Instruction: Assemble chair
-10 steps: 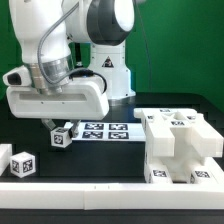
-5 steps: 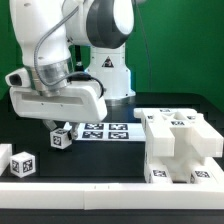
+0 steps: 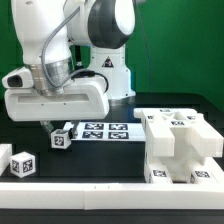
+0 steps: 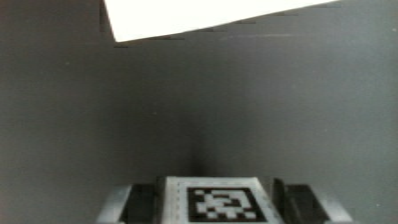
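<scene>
Your gripper (image 3: 60, 127) is pinching a small tagged piece (image 3: 62, 137) low beside the marker board (image 3: 108, 130), I'd guess for carrying to the half-built chair (image 3: 180, 140) by the table (image 3: 110, 162)'s near edge, exterior view's right

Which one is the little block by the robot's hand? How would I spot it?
Find the big white arm and follow it down to its gripper. Pinched in it is a small white block with a black-and-white tag, just off the marker board on the exterior view's left. Unlike the cube near the front edge, it is gripped, not lying alone.
</scene>
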Controlling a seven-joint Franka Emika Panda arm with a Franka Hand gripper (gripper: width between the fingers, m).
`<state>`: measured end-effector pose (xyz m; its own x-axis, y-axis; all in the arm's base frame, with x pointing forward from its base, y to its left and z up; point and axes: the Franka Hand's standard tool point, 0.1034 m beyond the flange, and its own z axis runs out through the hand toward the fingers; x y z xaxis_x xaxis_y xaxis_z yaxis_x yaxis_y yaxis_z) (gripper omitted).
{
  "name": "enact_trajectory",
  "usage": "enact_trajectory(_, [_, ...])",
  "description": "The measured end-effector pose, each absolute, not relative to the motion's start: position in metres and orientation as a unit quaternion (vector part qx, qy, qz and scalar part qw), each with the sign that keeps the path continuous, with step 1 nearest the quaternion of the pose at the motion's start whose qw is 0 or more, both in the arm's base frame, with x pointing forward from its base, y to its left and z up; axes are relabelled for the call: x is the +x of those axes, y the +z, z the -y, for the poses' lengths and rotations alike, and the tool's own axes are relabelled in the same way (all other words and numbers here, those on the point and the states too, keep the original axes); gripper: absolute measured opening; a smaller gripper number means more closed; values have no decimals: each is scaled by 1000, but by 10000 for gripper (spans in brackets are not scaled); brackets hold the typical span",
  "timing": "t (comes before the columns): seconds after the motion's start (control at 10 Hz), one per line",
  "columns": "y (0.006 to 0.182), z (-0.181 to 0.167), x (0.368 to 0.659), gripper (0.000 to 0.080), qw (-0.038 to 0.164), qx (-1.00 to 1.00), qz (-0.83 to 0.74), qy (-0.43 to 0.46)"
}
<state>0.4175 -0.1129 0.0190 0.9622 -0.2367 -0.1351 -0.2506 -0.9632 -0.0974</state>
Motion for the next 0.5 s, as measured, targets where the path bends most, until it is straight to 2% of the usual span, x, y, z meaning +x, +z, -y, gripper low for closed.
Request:
enact_trajectory(0.3, [19,113,418,284,57,-990,-118,61])
enact_trajectory(0.5, [19,107,417,284,63,-996,53,46])
